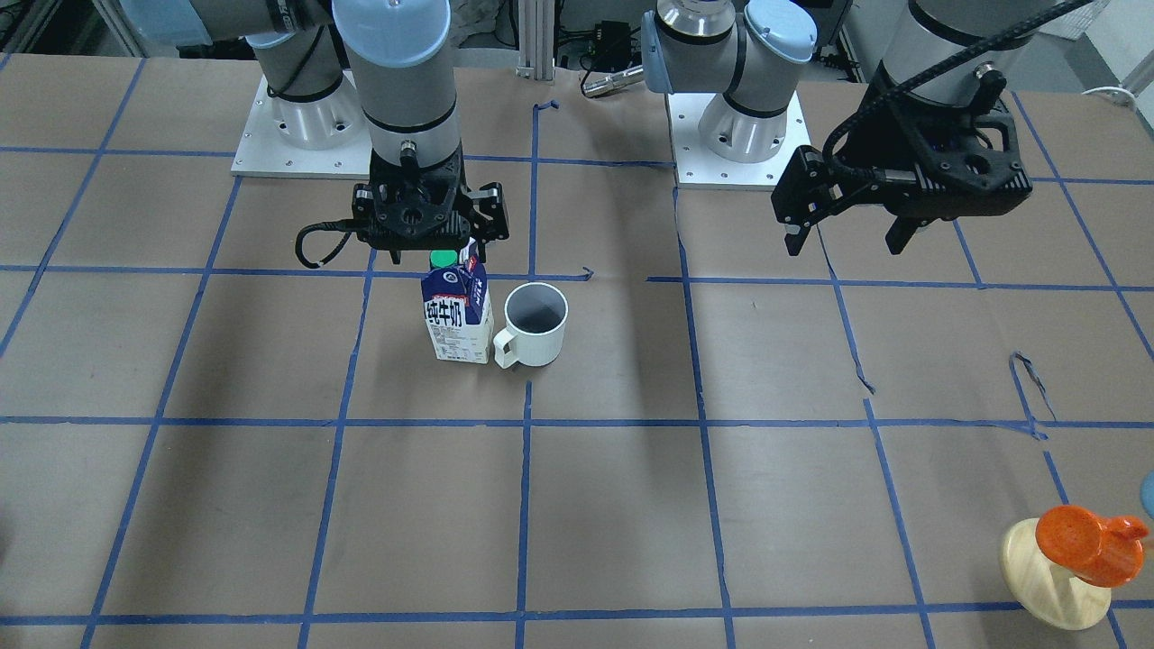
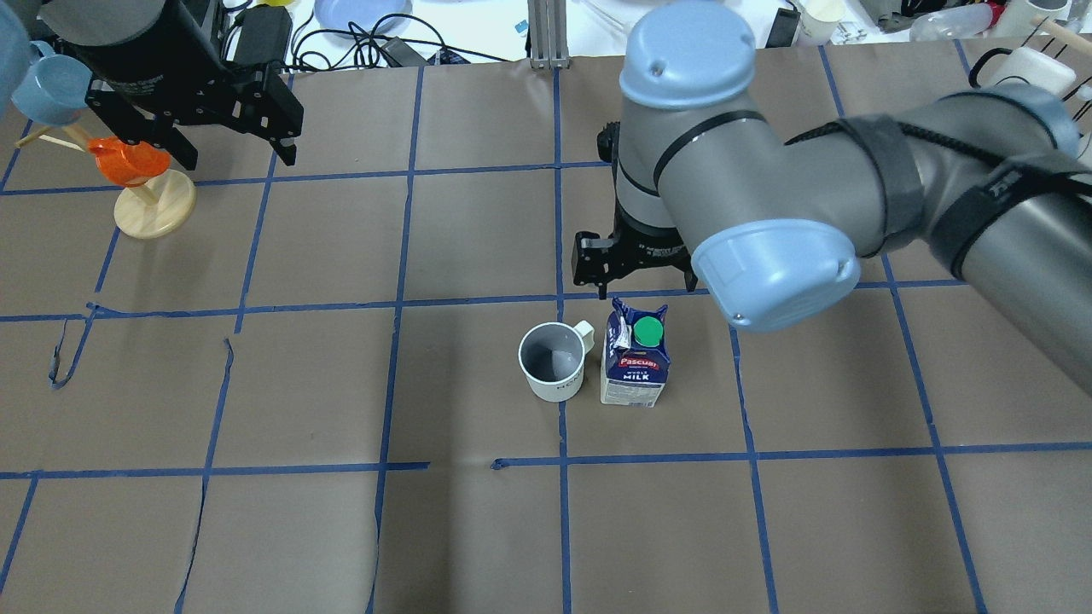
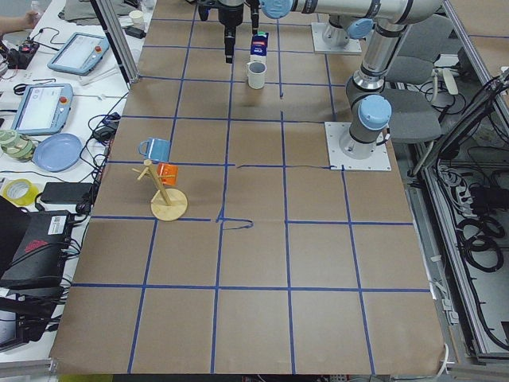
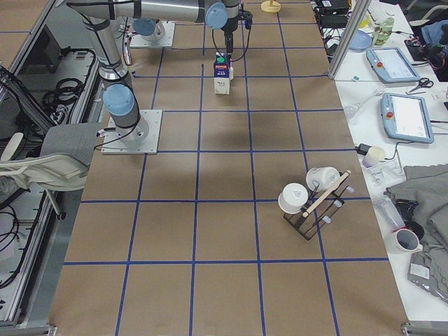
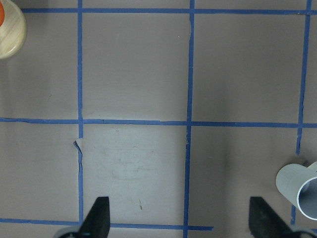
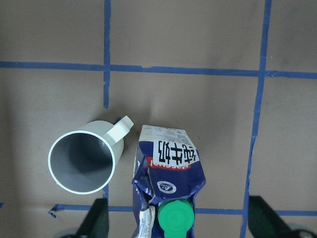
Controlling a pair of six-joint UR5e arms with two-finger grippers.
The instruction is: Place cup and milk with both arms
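Observation:
The milk point(image 1: 457, 315) stands upright on the brown table, blue top and green cap up. The white cup point(image 1: 534, 324) stands right beside it, handle turned toward the carton. Both show in the overhead view, milk point(image 2: 636, 362) and cup point(image 2: 553, 362). My right gripper point(image 1: 424, 225) hangs open just above the carton's top. In the right wrist view point(image 6: 181, 220) its fingers stand wide on either side of the milk point(image 6: 168, 168), with the cup point(image 6: 84, 161) beside it. My left gripper point(image 1: 846, 242) is open and empty, raised far off to the side point(image 2: 239, 156).
A wooden mug tree point(image 2: 145, 196) with an orange cup and a blue cup point(image 2: 47, 85) stands under and beside my left gripper. The two arm bases point(image 1: 306, 126) point(image 1: 739, 135) sit at the robot's edge of the table. Blue tape lines grid the brown table.

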